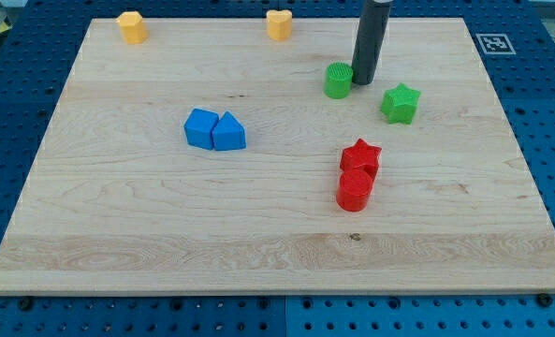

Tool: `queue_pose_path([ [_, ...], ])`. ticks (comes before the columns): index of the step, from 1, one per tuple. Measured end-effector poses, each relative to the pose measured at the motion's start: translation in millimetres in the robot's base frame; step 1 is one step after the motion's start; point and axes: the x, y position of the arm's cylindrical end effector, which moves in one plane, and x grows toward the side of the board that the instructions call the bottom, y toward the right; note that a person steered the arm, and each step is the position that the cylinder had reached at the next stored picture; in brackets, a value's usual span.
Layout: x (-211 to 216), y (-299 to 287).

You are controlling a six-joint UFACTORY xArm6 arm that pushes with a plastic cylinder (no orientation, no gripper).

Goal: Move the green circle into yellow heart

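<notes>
Green circle (338,80) sits near the view's top, my tip (364,80) touching its right side; no claw, nothing held. Yellow heart (278,24) lies up-left, so shift tip lower-right of circle, then push diagonally, slow, centred.

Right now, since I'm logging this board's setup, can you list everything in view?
green circle: one, green, upper right of centre, just to the left of my tip
yellow heart: one, yellow, at the top edge, near the middle
yellow block: one, yellow, top edge toward the view's left, shape unclear
green star: one, green, right of the circle, standing apart
blue blocks: two, blue, touching side by side, left of centre
red star: one, red, right of centre
red cylinder: one, red, against the star's lower side
wooden board: one, light wood, on a blue pegboard table
my tip: one, dark rod, beside the green circle's right edge
</notes>
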Motion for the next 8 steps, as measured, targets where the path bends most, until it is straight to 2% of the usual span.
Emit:
queue_pose_path([
  [2,23,-4],
  [3,25,-23],
  [4,15,-57],
  [5,-17,-71],
  [8,-20,-95],
])
